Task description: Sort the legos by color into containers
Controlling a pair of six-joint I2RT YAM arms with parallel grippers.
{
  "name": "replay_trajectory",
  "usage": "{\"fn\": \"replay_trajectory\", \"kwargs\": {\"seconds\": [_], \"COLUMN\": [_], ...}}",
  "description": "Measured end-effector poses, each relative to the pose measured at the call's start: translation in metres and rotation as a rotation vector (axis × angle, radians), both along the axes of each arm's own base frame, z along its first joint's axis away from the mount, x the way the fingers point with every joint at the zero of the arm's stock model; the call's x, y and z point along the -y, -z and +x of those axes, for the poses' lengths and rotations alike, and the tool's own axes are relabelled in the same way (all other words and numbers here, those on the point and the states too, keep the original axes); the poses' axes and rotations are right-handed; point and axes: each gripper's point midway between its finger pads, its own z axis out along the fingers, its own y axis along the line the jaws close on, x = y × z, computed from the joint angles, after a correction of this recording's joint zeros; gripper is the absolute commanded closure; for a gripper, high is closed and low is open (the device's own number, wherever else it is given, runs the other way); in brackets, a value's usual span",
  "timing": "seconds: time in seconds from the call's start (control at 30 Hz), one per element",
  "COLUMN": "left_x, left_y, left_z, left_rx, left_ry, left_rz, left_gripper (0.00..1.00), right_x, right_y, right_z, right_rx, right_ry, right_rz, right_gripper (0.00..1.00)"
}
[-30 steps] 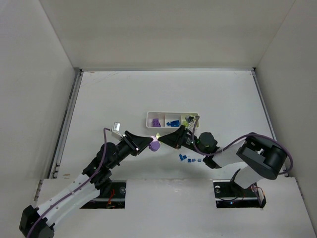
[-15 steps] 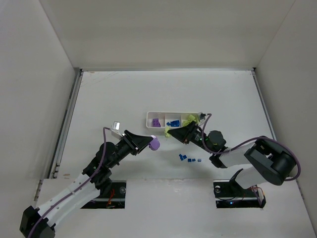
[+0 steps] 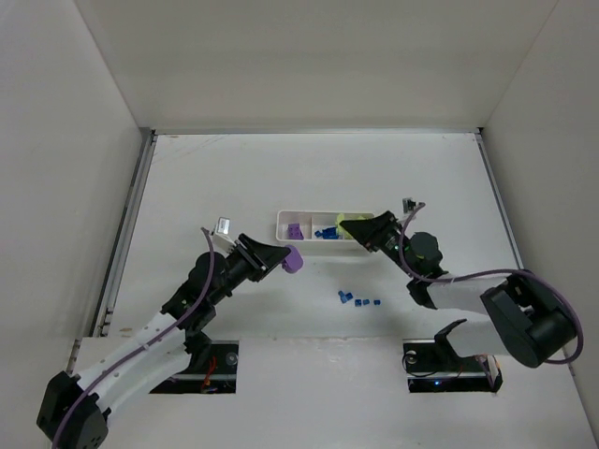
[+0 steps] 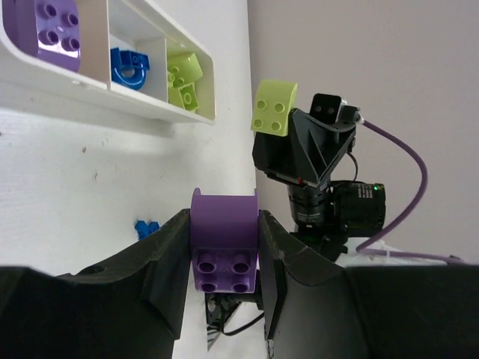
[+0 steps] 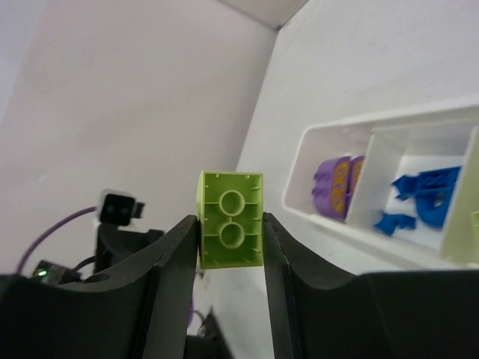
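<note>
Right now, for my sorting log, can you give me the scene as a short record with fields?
Left end effector: shut on the rounded purple plastic piece, short of the tray
Right end effector: shut on a yellow-green plastic block, by the tray's right end
Long white plastic tray: purple brick in left compartment, blue pieces in middle, yellow-green pieces in right
Loose on table: small dark-blue bricks, on the tray's near side
Not yet sorted: both held pieces, the loose bricks

right wrist cam: tray (image 5: 374, 123) cut off at right edge, my fingers (image 5: 322, 299) hide bit of near wall. top cam: blue bits (image 3: 360, 302) too tiny to count.
</note>
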Motion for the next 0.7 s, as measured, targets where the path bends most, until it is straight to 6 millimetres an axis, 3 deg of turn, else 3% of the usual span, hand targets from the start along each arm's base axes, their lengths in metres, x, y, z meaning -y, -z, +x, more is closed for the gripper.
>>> {"fn": "replay_trajectory", "kwargs": {"seconds": [0.3, 0.6, 0.7], "left_x": [0.005, 0.005, 0.006], "left_y": [-0.001, 0.012, 0.017], "left_z": [0.034, 0.061, 0.066], "left_rx": [0.026, 0.027, 0.022], "left_ry": [-0.05, -0.091, -0.095], "left_rz": [0.15, 0.281, 0.309], "left_gripper": [0.85, 0.85, 0.85], "right_x": [0.019, 0.035, 0.039], "right_y": [0.016, 0.081, 0.093], "right_z": [0.045, 0.06, 0.061], "right_rx": [-0.007, -0.136, -0.16], "right_ry": [0.223, 0.277, 0.287], "right_rz": [-0.379, -0.698, -0.751], "right_gripper": [0.56, 0.56, 0.54]}}
